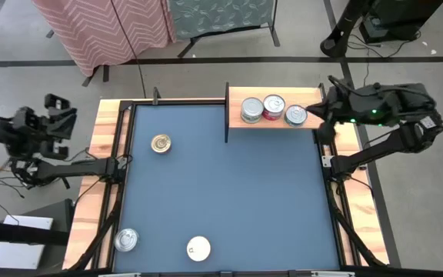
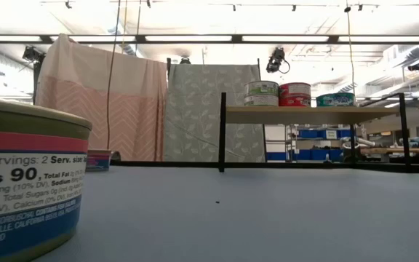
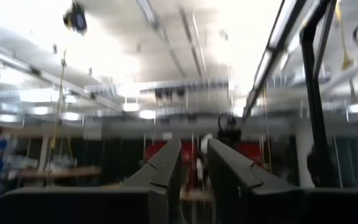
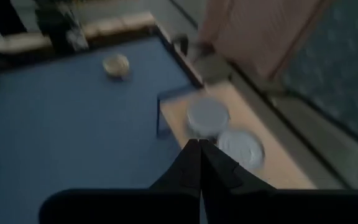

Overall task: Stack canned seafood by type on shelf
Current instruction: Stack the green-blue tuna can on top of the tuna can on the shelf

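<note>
1. Nearest the low camera, a tin (image 2: 28, 185) with a red and blue nutrition label fills the left edge, partly cut off; which worktop tin it is you cannot tell.
2. Your left tool (image 3: 194, 171) is parked off the worktop's left side, pointing up at the ceiling, fingers close together and holding nothing.
3. Three tins wait on the blue worktop (image 1: 229, 192): a gold-lidded tin (image 1: 160, 143) near the far left, a silver tin (image 1: 126, 239) and a white-lidded tin (image 1: 198, 248) at the near edge.
4. On the shelf (image 1: 237, 100), two stacks and a single tin stand in a row: a silver-lidded stack (image 1: 251, 110), a red-sided stack (image 1: 273, 106) and a teal-sided tin (image 1: 296, 115).
5. Your right tool (image 4: 200, 163) hovers over the shelf's right end, clenched and empty.
6. Judging by this, a placement looks finished; the next fetch calls for opening and reaching across to a loose tin.
</note>
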Motion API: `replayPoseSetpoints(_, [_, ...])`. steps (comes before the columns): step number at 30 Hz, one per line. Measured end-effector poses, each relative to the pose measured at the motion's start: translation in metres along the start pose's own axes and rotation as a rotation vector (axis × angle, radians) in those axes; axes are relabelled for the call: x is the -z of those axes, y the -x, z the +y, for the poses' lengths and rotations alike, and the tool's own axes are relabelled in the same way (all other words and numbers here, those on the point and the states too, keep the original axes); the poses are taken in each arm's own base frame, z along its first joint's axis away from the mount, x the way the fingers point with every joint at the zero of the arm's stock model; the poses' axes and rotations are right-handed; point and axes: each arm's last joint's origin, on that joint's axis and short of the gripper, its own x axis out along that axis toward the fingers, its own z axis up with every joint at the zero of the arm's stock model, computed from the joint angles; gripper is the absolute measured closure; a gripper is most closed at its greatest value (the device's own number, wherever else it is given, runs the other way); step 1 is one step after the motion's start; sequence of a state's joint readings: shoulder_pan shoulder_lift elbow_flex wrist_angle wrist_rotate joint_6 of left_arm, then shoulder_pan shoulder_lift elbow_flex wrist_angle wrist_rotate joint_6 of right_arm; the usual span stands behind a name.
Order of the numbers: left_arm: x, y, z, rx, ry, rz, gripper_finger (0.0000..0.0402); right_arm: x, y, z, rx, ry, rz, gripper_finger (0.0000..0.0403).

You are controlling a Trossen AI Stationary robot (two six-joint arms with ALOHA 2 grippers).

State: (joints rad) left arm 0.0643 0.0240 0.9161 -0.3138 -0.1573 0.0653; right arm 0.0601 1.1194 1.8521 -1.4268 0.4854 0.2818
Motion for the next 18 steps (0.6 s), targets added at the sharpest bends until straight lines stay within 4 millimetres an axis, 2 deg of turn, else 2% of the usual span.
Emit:
replayPoseSetpoints(4, [-0.015,0.008,0.002,0.016,0.061,0.116,0.0325,0.016,0.017,-0.01,-0.062,-0.08,0.082,0.0396])
replayPoseSetpoints(6, [-0.016,0.009,0.001,0.044,0.101,0.175,0.0325,0.021,0.025,-0.014,-0.115,-0.131,0.086,0.0398])
replayPoseSetpoints(13, [0.008,0.027,0.001,0.02,0.348,0.51,0.0326,0.038,0.052,-0.029,-0.262,-0.336,0.089,0.04])
replayPoseSetpoints(18, [0.015,0.032,-0.003,0.11,0.542,0.639,0.0326,0.051,0.046,-0.028,-0.3,-0.382,0.164,0.04])
